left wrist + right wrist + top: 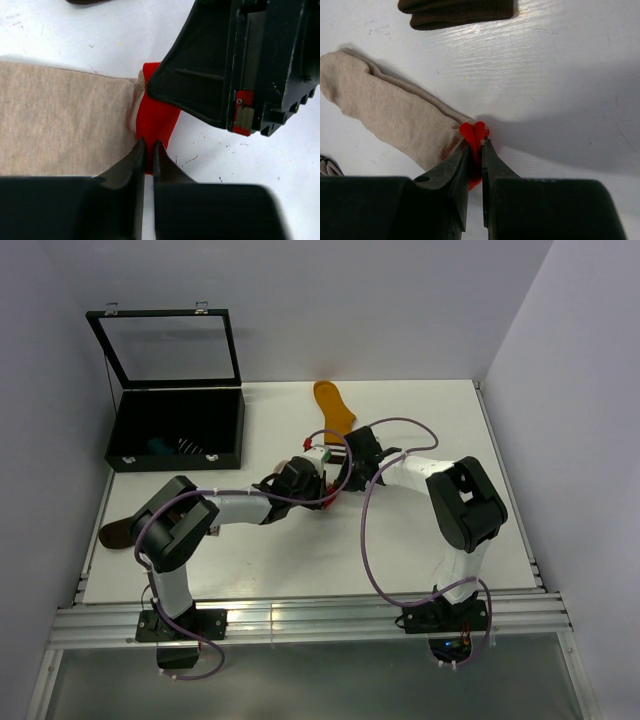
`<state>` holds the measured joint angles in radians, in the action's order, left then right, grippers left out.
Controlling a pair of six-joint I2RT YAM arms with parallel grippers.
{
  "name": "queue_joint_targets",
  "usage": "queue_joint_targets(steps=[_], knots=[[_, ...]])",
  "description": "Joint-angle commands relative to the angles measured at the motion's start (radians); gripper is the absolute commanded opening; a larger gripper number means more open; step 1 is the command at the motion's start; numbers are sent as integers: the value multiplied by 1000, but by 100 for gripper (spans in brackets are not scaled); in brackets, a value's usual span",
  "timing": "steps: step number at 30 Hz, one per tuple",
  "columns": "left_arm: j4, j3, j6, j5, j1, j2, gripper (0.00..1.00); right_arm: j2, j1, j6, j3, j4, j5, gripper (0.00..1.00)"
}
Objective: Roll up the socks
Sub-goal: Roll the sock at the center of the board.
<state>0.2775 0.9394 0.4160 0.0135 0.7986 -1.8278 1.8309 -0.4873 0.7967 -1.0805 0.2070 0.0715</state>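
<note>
Top view: white bench (420,410). The left gripper (320,492) and right gripper (338,476) meet tip to tip mid-bench, and their bodies hide most of what is between them. A mustard fabric sock (335,405) lies just beyond them, flat and apart from both. A dark brown sock (113,533) sits at the left bench edge, partly under the left arm's elbow. A black box-shaped case (175,460) stands at the far left with its glass-panelled lid up. Inside it are a teal sock (157,447) and a black-and-white striped sock (190,445).

Left wrist: a beige soft-fabric sock (60,120) lies flat on the bench with its red end (157,125) toward the grippers. The left gripper is clenched on the near edge of that red end, with only a thin slit between its fingers (132,162). The right gripper's black body fills the upper right, its tip on the far side of the same red end. A red-and-grey tab (243,117) sits on that body. Any lettering on it is too blurred to read.

Right wrist: the right gripper is clamped on the red end, and the fabric bunches into a fold at its fingertips (462,160). The beige sock trails away to the upper left, flat on the bench. The mustard sock's dark brown cuff lies at the top edge, well apart from it. A striped scrap (327,167) shows at the lower left edge; I can't tell what it is.
</note>
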Motion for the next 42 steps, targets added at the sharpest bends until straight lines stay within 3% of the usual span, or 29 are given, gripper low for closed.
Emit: queue_joint_targets(steps=[1, 2, 3, 10, 26, 31, 39, 42], knots=[[-82, 38, 61, -4, 11, 29, 8, -15, 10, 19, -32, 28, -25, 0], [-98, 44, 73, -4, 11, 24, 1, -18, 12, 28, -29, 23, -27, 0], [-122, 50, 99, -4, 11, 21, 0, -21, 13, 33, -24, 19, -27, 0], [-259, 114, 178, -98, -10, -28, 0, -35, 19, 55, -10, -4, -24, 0], [-348, 142, 276, -270, -96, -192, 2, -7, 21, 70, -38, 6, -35, 0], [-409, 220, 250, -284, -147, -270, 0, -16, 41, 107, 11, -27, -32, 0], [-466, 452, 147, -233, -137, -341, 0, -91, 96, 183, 134, -69, -70, 0], [-446, 434, 132, -248, -134, -329, 0, -102, 113, 182, 148, -74, -65, 0]])
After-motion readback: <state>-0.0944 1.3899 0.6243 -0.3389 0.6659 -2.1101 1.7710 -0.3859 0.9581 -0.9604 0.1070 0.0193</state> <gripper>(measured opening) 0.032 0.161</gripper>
